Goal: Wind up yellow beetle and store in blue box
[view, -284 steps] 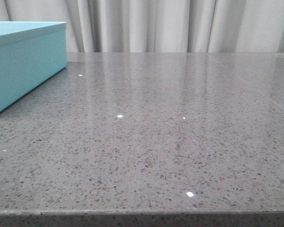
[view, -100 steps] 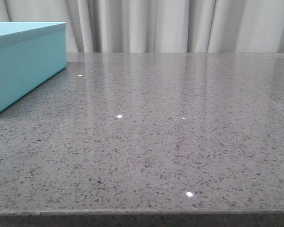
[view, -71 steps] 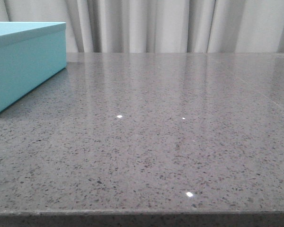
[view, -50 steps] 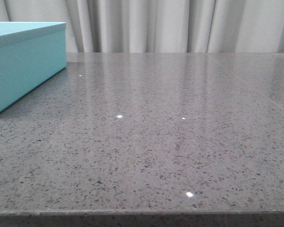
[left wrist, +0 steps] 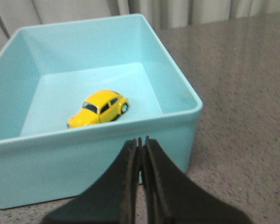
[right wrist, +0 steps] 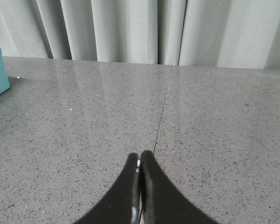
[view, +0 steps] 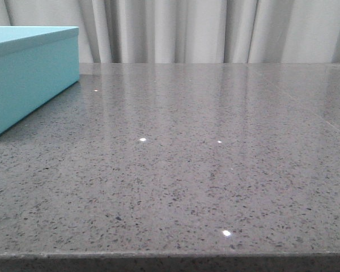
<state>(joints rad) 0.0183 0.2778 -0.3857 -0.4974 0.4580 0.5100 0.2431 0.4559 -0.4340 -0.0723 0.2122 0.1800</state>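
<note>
Pale pleated curtains (view: 215, 31) hang behind a grey speckled stone table (view: 204, 170), whose polished top catches a few small bright glints and is crossed by a thin seam running away toward the far edge in the right wrist view. At the far left of the table stands the blue box (view: 28, 79), an open-topped turquoise container with plain matte walls; from the front only its outer side and rim show. The left wrist camera looks down into it: the yellow beetle (left wrist: 99, 108) sits on its wheels on the box floor, roughly in the middle, apart from all four walls, its length lying at a slant to them. The left gripper (left wrist: 141, 142) hangs outside the box, its two dark fingers (left wrist: 129, 168) pressed together with only a hairline slit between them and nothing caught there. In that view the tips overlap the box's nearest wall just under the rim; whether they touch it cannot be told. The car lies beyond that wall, inside the box and well clear of the closed jaws. The right gripper (right wrist: 139, 161) is likewise closed on nothing, fingertips meeting, poised over bare tabletop well to the right of the box, only a corner of which shows at the edge of its view. Neither arm appears in the front view.
</note>
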